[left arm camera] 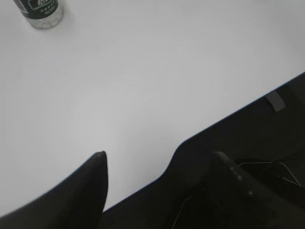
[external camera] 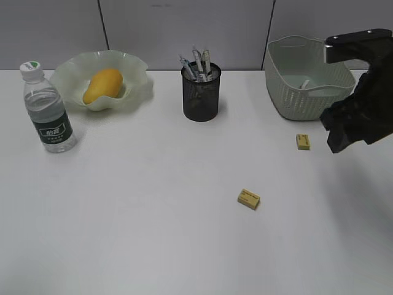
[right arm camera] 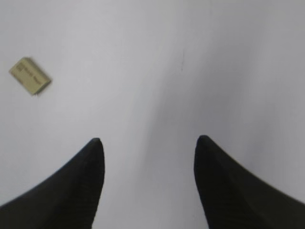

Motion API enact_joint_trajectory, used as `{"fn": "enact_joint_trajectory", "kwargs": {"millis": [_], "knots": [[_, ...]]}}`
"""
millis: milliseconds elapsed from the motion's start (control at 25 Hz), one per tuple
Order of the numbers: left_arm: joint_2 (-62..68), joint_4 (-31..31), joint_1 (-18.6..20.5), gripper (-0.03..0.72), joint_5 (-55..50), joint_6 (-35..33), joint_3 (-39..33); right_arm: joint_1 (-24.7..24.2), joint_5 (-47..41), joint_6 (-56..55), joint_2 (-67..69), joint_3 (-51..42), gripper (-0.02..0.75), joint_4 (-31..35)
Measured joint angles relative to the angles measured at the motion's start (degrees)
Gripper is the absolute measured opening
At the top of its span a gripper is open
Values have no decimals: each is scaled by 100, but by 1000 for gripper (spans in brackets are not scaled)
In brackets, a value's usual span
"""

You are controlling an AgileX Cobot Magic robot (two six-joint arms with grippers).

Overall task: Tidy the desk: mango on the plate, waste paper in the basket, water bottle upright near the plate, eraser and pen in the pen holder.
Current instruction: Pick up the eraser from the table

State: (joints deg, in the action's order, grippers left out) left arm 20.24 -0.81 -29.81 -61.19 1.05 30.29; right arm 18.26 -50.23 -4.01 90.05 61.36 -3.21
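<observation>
The mango (external camera: pixel 102 85) lies in the wavy green plate (external camera: pixel 140 86) at the back left. Beside the plate, the water bottle (external camera: pixel 48 109) stands upright; its base (left arm camera: pixel 44 13) shows in the left wrist view. Several pens (external camera: pixel 198 64) stick out of the black mesh pen holder (external camera: pixel 201 97). Two yellow erasers lie on the desk (external camera: pixel 153 203), one (external camera: pixel 303 141) near the basket (external camera: pixel 295 92) and one (external camera: pixel 249 198) mid-desk. A small white piece (external camera: pixel 305 83) sits inside the basket, too small to identify. My right gripper (right arm camera: pixel 148 140) hangs open over bare desk, an eraser (right arm camera: pixel 30 76) to its left. My left gripper (left arm camera: pixel 159 157) is open and empty at the desk's edge.
My right arm (external camera: pixel 359 117) hovers at the right side, in front of the basket. A grey wall panel (external camera: pixel 184 27) runs behind the desk. The desk's front edge (left arm camera: pixel 228 119) and the dark space below it show in the left wrist view.
</observation>
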Motion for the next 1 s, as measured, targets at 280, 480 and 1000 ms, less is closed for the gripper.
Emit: {"fn": "enact_joint_trajectory", "kwargs": {"millis": [280,480,1000], "knots": [[0,0,0,498,0,0,-5,-155,240,-398,1043,901,477,42],[0,0,0,498,0,0,-5,-155,417,-971,1768,1461,477,-122],[0,0,0,498,0,0,-5,-557,408,-1090,3210,2391,477,-162]]}}
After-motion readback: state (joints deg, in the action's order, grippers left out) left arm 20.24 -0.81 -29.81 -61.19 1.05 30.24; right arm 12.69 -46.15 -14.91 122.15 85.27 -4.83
